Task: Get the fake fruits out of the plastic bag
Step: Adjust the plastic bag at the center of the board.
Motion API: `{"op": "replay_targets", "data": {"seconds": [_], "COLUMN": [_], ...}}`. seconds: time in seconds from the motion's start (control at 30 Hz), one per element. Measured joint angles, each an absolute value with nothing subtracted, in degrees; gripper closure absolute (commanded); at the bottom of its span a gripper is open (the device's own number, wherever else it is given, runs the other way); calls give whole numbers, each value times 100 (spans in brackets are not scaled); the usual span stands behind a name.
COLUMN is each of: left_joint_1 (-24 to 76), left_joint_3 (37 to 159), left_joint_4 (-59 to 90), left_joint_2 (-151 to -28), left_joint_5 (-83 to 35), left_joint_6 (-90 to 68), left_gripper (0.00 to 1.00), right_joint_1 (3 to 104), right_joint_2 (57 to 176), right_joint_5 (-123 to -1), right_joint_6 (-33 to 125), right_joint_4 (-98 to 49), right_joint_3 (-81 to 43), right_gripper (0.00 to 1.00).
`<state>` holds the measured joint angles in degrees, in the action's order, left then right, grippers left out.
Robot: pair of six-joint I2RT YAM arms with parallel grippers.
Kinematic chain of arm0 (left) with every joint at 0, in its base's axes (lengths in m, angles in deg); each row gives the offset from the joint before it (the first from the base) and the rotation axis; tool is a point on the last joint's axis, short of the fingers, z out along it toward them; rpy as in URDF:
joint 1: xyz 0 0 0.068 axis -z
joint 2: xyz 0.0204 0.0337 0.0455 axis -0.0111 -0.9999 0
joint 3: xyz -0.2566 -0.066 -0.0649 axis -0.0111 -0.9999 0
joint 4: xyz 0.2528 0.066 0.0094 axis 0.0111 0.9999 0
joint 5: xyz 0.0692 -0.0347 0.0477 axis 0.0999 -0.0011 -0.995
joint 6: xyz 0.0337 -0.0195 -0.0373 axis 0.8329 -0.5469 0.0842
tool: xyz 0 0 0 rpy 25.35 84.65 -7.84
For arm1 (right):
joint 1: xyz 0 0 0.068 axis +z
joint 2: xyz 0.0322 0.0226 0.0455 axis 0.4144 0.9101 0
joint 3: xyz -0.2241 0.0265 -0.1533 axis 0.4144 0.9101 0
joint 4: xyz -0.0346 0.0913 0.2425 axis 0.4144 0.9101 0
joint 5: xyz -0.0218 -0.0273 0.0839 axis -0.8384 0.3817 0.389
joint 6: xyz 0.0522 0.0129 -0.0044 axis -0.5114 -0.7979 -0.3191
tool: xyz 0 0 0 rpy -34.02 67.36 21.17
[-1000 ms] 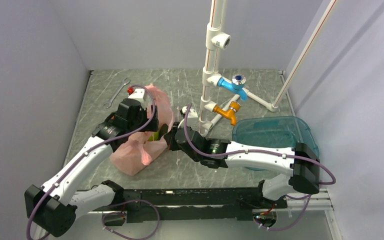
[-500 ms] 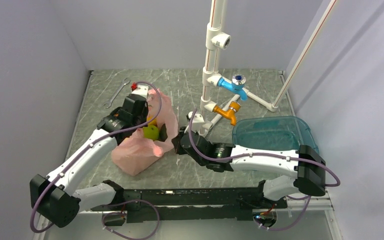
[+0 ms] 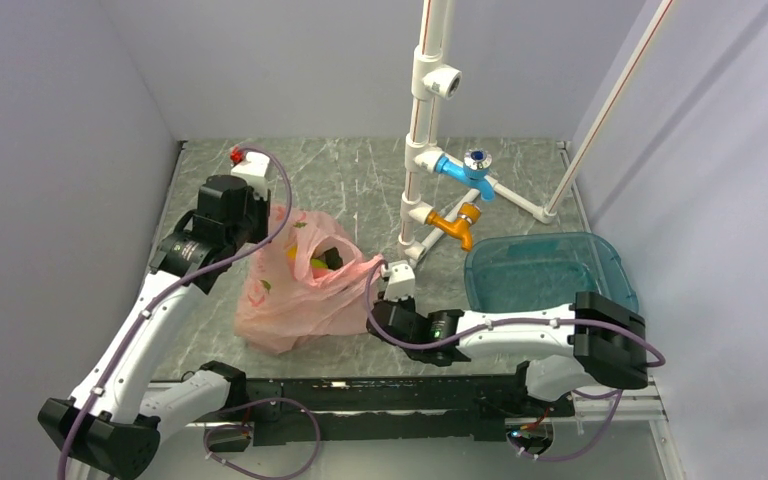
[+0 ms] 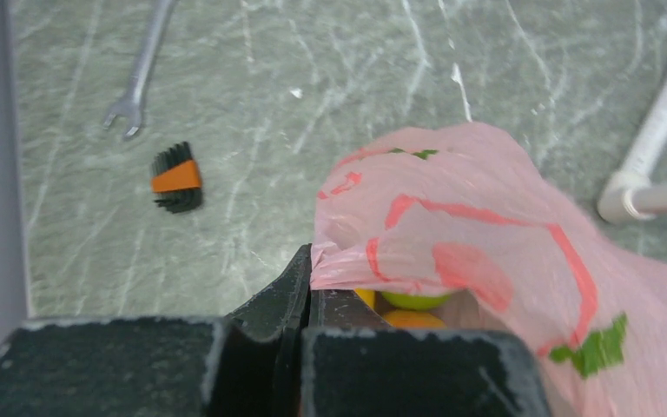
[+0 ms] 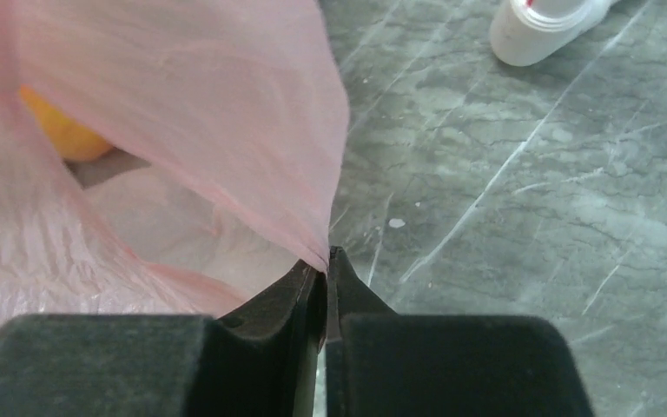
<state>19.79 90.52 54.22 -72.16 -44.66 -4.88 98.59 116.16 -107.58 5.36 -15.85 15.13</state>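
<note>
Top external view: the bag stands toward 9 o'clock of the table centre, its mouth stretched wide. The left gripper is clenched on the rim at the bag's 10 o'clock, and the right gripper is clenched on it at 3 o'clock. This opposed pull, I judge, holds the mouth open. The fruits lie inside, showing yellow and green. Open surface lies at 12 o'clock; the tub and pipes crowd 3 o'clock.

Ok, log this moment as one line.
left gripper: shut on bag rim | right gripper: shut on bag rim | bag mouth: stretched open | fruits: inside bag
</note>
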Motion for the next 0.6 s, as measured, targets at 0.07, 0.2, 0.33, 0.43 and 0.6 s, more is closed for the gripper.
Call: {"op": "replay_targets", "data": {"seconds": [0.07,0.2,0.33,0.43,0.6], "left_joint_1": [1979,1975,1957,1951,1942], "left_joint_3": [9052,9052,9065,9083,9085], "left_joint_4": [5544,5713,6056,6340,6701], "left_joint_2": [-7236,-7238,-7212,-7066,-6248], "left_joint_5": [-4174,-3874,-3774,-3682,-3396], "left_joint_6": [-472,-444,-470,-538,-787], "left_gripper": [100,69,41,27,21], "right_joint_1": [9940,9981,9981,9979,9950], "right_joint_2": [11520,10910,10049,9634,9247], "right_joint_5": [-10668,-10389,-10052,-9755,-9368], "right_joint_6": [707,1043,1467,1865,2576], "right_joint_4": [-1535,-1511,-1749,-2011,-2418], "right_joint_3": [1511,1511,1520,1555,1756], "right_gripper": [70,36,12,2,1]}}
